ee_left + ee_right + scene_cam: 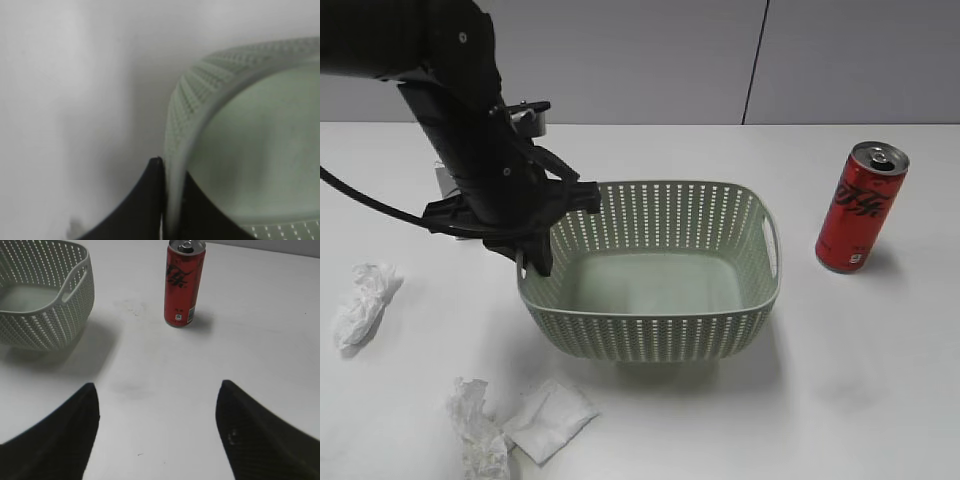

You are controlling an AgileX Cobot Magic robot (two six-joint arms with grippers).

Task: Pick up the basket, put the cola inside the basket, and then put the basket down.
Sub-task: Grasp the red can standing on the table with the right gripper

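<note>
The pale sage-green basket point(720, 335) is in the middle of the table, its shadow below it, and it is empty. My left gripper point(532, 262) is shut on the basket's left rim; in the left wrist view the two black fingers point(172, 172) pinch the wall of the basket point(200, 85). The red cola can point(860, 208) stands upright to the right of the basket. In the right wrist view the cola point(184, 284) stands ahead, the basket point(50, 315) at upper left. My right gripper point(157, 400) is open and empty above the table, out of the exterior view.
Crumpled white tissues lie at the left point(365, 303) and the front left point(520, 425) of the white table point(880, 380). A small grey object point(530, 118) sits behind the left arm. A wall rises behind the table.
</note>
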